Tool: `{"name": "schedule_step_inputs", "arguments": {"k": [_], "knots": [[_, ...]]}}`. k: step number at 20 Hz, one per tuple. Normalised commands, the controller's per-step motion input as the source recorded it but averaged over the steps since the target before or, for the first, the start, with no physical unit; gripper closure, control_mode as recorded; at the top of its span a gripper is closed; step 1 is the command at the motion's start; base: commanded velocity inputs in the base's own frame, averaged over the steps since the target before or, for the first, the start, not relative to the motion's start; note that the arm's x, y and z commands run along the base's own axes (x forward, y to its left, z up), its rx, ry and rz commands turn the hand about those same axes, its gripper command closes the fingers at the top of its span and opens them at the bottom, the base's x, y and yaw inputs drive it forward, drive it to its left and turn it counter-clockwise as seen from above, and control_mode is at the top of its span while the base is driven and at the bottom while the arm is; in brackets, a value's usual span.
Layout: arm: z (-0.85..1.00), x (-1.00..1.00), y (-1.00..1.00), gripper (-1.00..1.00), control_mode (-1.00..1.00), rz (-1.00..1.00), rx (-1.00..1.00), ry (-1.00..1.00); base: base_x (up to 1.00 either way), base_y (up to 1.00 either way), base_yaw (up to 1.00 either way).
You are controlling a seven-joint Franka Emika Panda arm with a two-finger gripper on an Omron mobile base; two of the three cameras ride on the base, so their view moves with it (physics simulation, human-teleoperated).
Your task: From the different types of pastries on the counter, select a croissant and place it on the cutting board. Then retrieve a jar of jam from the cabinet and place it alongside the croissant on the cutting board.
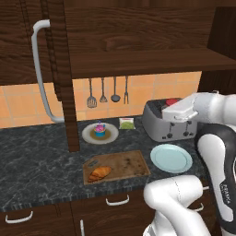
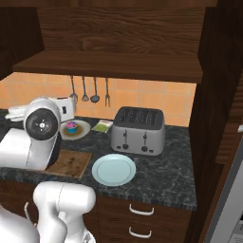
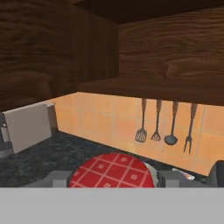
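1. The gripper (image 1: 171, 104) gripped the jar of jam (image 3: 117, 170), whose red checked lid sat between the fingertips (image 3: 57, 178), held above the counter.
2. The croissant (image 1: 100, 173) lay on the cutting board (image 1: 126, 163), on the counter (image 1: 37, 156).
3. The cupcake (image 1: 99, 130) sat on its plate (image 1: 87, 134).

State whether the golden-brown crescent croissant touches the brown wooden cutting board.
Touching. The left base view shows the croissant lying flat on the cutting board's left part.
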Motion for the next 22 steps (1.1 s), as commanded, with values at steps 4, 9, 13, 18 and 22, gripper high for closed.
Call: {"name": "schedule_step_inputs", "arguments": {"k": [4, 9, 13, 18, 22], "knots": [[-1.00, 0.00, 0.08, 1.00, -1.00, 0.18, 0.14, -0.36, 0.00, 0.00, 0.00], [-0.65, 0.00, 0.07, 1.00, -1.00, 0.15, 0.13, -0.19, 0.00, 0.00, 0.00], [-1.00, 0.32, 0.36, 1.00, -1.00, 0.01, 0.37, -0.26, 0.00, 0.00, 0.00], [-0.62, 0.26, 0.65, 1.00, -1.00, 0.12, 0.19, -0.03, 0.00, 0.00, 0.00], [-0.57, 0.11, 0.61, 1.00, -1.00, 0.15, 0.03, 0.12, 0.00, 0.00, 0.00]]}}
